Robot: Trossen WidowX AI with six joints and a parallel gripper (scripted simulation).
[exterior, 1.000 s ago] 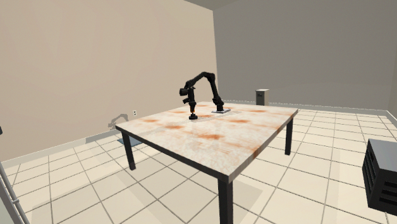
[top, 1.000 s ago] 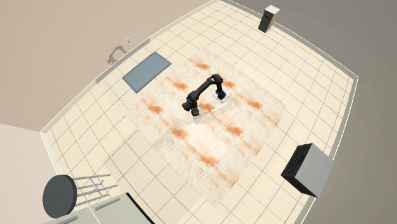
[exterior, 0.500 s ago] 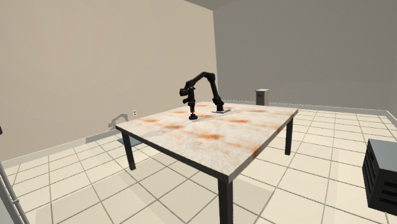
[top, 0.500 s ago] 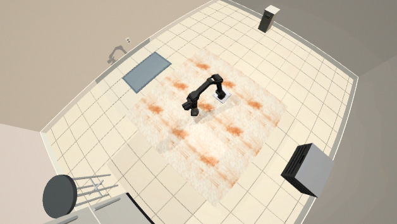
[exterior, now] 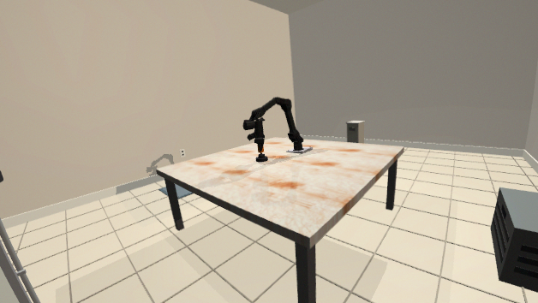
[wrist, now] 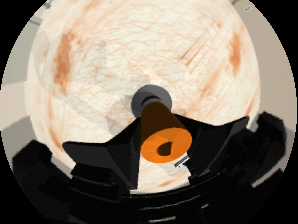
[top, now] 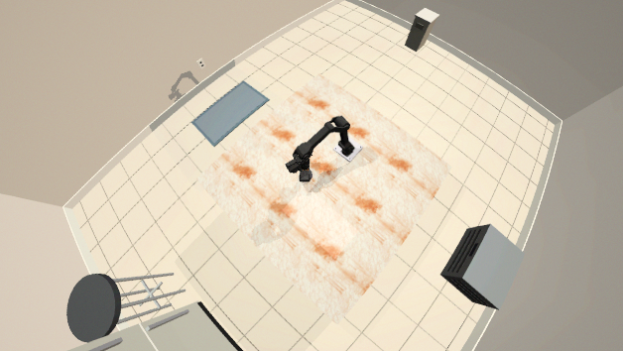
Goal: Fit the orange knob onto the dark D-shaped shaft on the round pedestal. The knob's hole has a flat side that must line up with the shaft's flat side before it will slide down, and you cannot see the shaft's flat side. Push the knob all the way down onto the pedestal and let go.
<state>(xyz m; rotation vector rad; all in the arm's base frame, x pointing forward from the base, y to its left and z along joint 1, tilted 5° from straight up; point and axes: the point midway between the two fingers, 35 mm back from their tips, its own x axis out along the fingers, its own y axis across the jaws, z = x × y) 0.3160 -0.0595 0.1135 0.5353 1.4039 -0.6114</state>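
My gripper [exterior: 260,148] [wrist: 156,118] points down over the round pedestal and is shut on the orange knob [wrist: 178,137] [exterior: 262,151]. In the wrist view the knob's orange end face with its hole is toward the camera, and its darker side runs down toward the pedestal. The dark pedestal [exterior: 261,159] [wrist: 165,92] stands on the table straight below the knob. The shaft is hidden, and I cannot tell whether the knob touches it or is partly on it. The pedestal cannot be made out in the top view.
The arm [top: 319,140] [exterior: 292,121] arches from its pale base plate [top: 350,158] behind the pedestal. The table [top: 327,292] [exterior: 240,193] has orange-brown stains. A stool [top: 91,307], a dark cabinet [top: 501,265] [exterior: 520,240] and a blue-grey mat [top: 230,114] are away from the arm on the floor.
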